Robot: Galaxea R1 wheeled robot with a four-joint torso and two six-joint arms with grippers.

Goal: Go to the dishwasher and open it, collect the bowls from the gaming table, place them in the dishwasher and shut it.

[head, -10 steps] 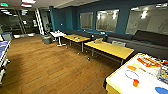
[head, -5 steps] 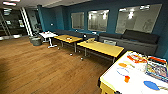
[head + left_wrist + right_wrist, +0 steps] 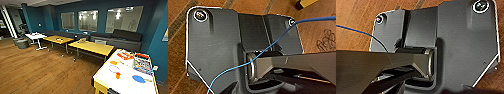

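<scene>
The dishwasher and the bowls are out of view. I face a lounge with a wooden floor (image 3: 37, 70) and dark blue walls. Both wrist views look down on that same wooden floor past the robot's own dark plate and bar. A thin blue cable (image 3: 243, 65) crosses the left wrist view.
A white-topped table (image 3: 125, 83) with yellow legs stands close at the lower right, carrying small orange and blue items and colourful boxes. Two yellow tables (image 3: 91, 47) (image 3: 58, 39) line up ahead, a dark sofa (image 3: 125, 37) behind them. A small white table (image 3: 36, 36) and grey poufs (image 3: 22, 43) sit far left.
The whole head view has shifted left, so the camera has turned right. The white-topped table at the lower right now shows further left.
</scene>
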